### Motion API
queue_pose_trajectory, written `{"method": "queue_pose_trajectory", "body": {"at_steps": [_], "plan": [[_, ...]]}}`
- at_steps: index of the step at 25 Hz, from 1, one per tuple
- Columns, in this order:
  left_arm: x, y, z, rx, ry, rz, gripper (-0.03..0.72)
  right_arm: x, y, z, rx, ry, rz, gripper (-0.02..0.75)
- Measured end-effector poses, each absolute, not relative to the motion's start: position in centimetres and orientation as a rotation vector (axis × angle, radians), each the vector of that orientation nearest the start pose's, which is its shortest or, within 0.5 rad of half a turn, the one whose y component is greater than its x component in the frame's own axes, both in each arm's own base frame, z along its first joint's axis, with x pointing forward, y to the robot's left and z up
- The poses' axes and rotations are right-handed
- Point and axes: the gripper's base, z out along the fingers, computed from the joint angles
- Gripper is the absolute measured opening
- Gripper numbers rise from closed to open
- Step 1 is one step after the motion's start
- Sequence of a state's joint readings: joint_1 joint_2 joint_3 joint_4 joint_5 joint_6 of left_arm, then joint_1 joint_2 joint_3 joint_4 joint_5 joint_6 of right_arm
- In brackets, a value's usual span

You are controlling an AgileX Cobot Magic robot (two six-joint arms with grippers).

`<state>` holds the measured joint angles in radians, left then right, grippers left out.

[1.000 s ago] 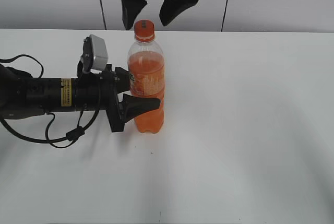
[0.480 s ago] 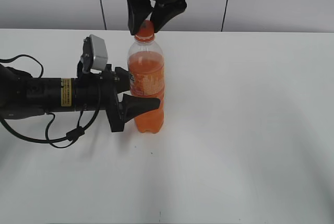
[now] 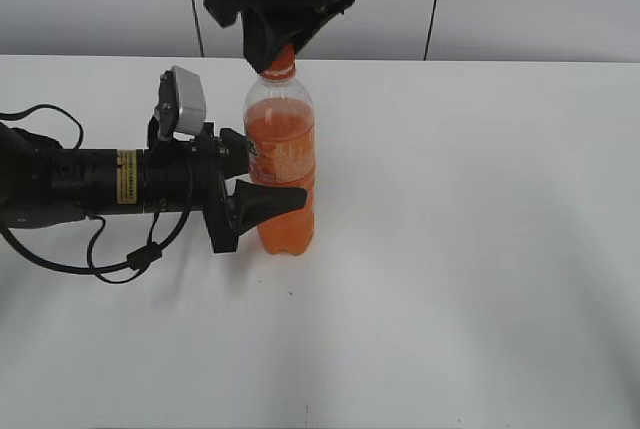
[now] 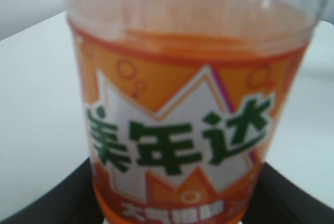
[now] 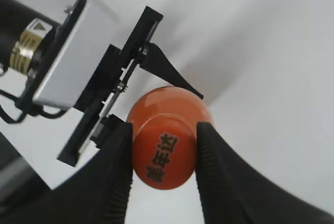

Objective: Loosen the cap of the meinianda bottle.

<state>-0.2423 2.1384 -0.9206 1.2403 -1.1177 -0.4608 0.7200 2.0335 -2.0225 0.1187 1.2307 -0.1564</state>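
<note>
Right pincer (image 5: 163, 151) clamps cap (image 5: 164, 153) | left pincer (image 3: 262, 177) grips meinianda bottle (image 3: 281, 164) on white table (image 3: 480, 229)

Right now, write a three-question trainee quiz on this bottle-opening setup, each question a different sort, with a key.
1. True or false: the bottle is lying on its side.
2. Which tool grips the cap? A) the left tool B) the right tool
3. Fill in: the left tool holds the bottle at its ____ band.

Key: 1 false, it stands upright on the table. 2 B, its fingers press both sides of the cap. 3 label.
</note>
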Motion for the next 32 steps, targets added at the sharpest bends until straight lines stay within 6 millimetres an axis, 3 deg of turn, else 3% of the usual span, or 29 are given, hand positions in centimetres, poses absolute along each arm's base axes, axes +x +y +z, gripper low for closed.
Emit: {"method": "queue_pose_trajectory", "body": {"at_steps": [7, 10, 24, 27, 32], "plan": [[32.4, -15.9, 9.8, 1.168, 1.566, -0.922, 0.426, 33.0, 30.0, 31.7, -1.904, 1.935, 0.066, 0.272], [32.5, -15.9, 9.8, 1.164, 1.571, -0.916, 0.426, 33.1, 29.9, 31.7, -2.033, 1.796, 0.004, 0.271], [32.4, -15.9, 9.8, 1.183, 1.562, -0.913, 0.426, 32.7, 30.3, 32.3, -2.032, 1.764, 0.082, 0.269], [32.4, -15.9, 9.8, 1.188, 1.560, -0.914, 0.426, 32.3, 30.0, 33.4, -2.004, 1.754, 0.093, 0.269], [32.4, -15.9, 9.8, 1.188, 1.559, -0.914, 0.426, 30.8, 28.5, 37.2, -1.837, 1.812, 0.109, 0.269]]}}
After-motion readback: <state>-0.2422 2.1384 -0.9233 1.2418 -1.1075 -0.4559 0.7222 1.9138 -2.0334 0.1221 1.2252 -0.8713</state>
